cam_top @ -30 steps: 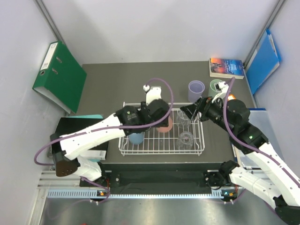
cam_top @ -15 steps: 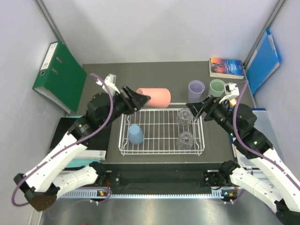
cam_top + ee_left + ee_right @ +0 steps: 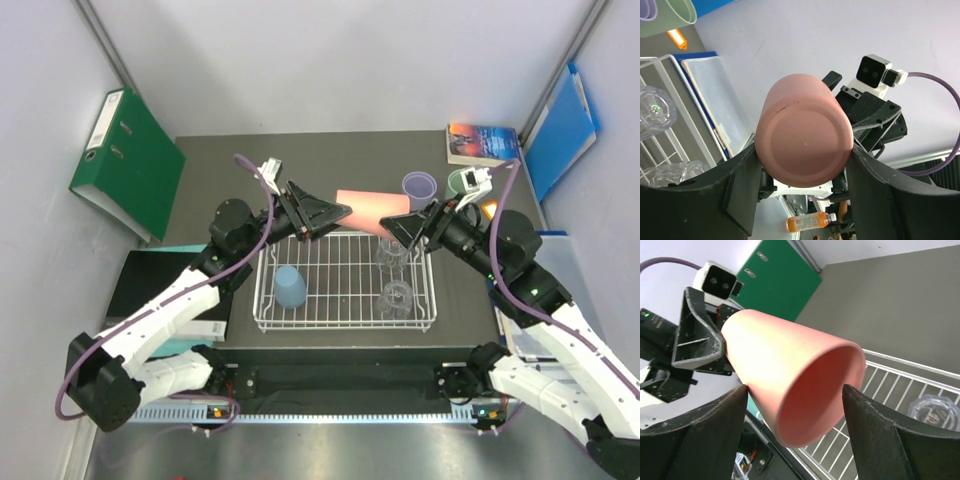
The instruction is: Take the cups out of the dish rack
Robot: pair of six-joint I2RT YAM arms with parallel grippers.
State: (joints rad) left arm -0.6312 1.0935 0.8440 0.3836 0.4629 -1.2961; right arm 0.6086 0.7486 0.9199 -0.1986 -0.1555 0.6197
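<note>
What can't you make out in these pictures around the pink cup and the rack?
Top view: the green cup is half covered by the right wrist's camera.
Top view: the far clear glass sits partly under the right gripper.
Right wrist view: whether its fingers touch the pink cup is unclear; the edges merely meet.
Left wrist view: the pink cup's base blocks its own mouth.
Top view: the book has a title too small to read.

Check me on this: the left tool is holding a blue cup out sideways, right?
Not quite. The cup in the left tool is salmon pink, not blue, as the left wrist view shows. It is indeed held out sideways.
</note>
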